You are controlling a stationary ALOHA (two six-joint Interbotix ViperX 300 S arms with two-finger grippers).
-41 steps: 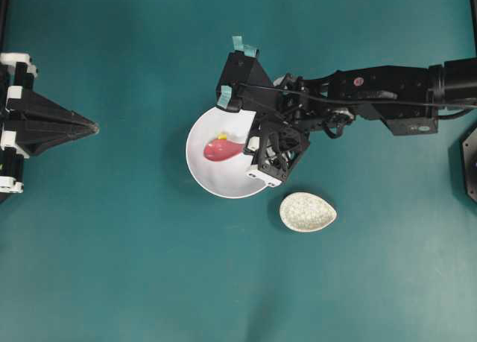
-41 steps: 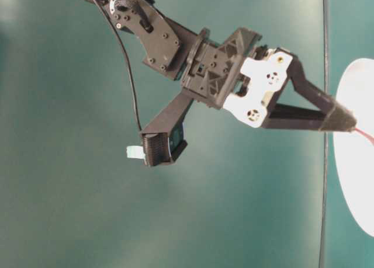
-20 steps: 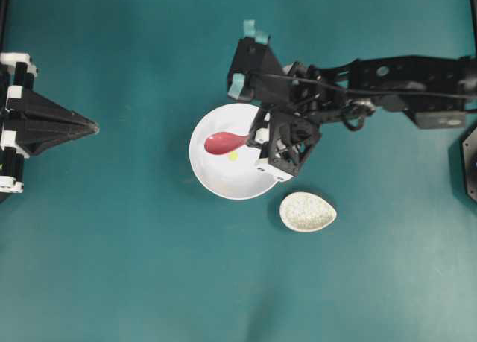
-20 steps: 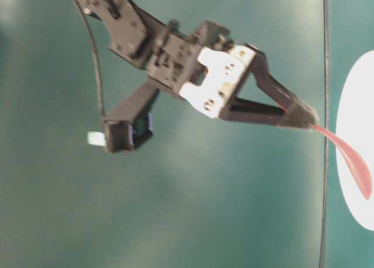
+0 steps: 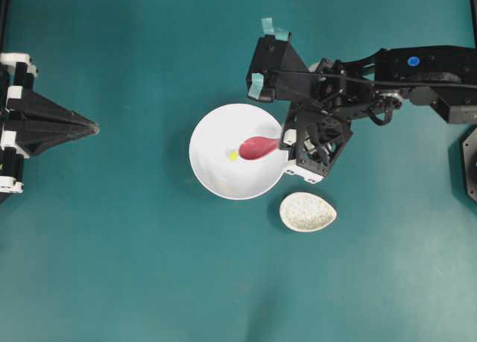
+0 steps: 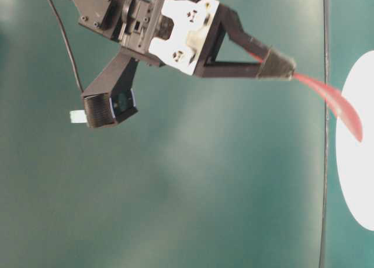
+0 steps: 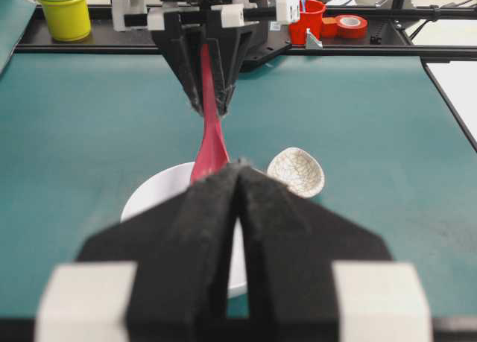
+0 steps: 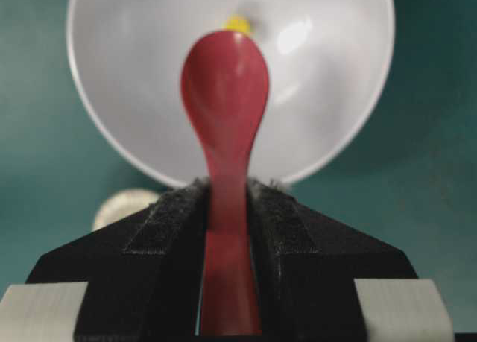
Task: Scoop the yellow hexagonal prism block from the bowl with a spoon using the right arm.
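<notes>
The white bowl sits mid-table with the tiny yellow hexagonal prism block lying on its floor. My right gripper is shut on the handle of the red-pink spoon. The scoop hangs over the bowl's right half, just right of the block, and is empty. In the right wrist view the spoon points into the bowl, with the block beyond its tip. In the table-level view the spoon slopes down toward the bowl. My left gripper rests shut at the far left, empty.
A small speckled teardrop dish lies just below and right of the bowl, close under the right wrist. In the left wrist view, stacked yellow cups, a red cup and a tape roll stand behind the table's far edge.
The right gripper rose and drew the spoon rightward, from the bowl's left half to its right. The block, at the scoop's edge a second ago, now lies on the bowl floor.
</notes>
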